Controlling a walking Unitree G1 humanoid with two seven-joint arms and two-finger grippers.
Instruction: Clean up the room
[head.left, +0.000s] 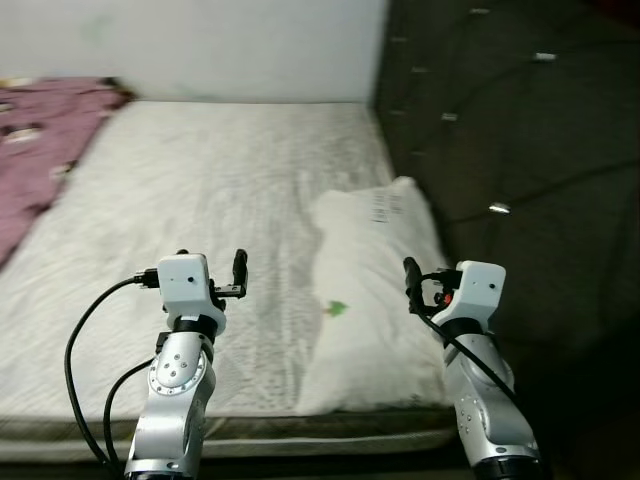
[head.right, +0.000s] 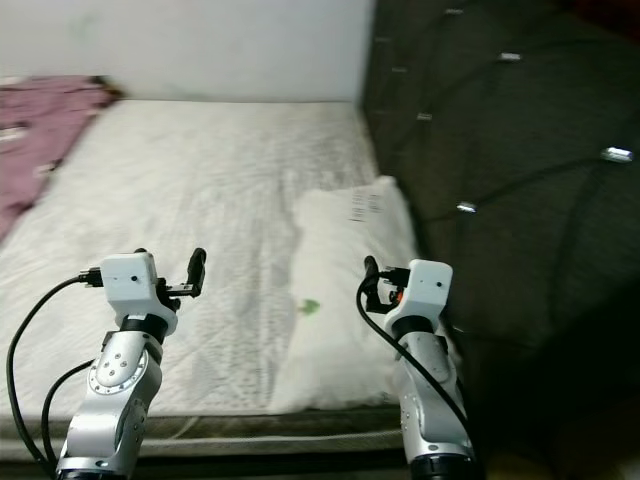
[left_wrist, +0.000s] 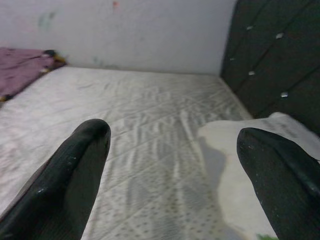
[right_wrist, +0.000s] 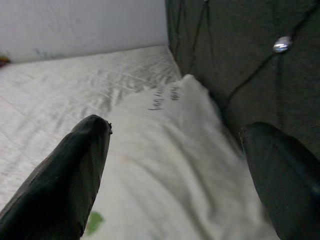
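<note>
I have both arms raised over the near edge of the quilted off-white mattress, and both sets of fingers are released, spread wide with nothing between them. The plump white pillow lies lengthwise against the dark tufted headboard; from the right gripper it sits directly ahead and under the fingers, its far end with some dark handwriting on it. A small green mark shows on its near side. From the left gripper the pillow lies off beyond one finger, with bare diamond-stitched mattress straight ahead.

I judge the pillow light, soft and floppy; it should sag if pinched at one point, so I would take a corner or a gathered fold of the cover, ideally with both grippers. A crumpled purple blanket lies well away at the mattress's far corner.
</note>
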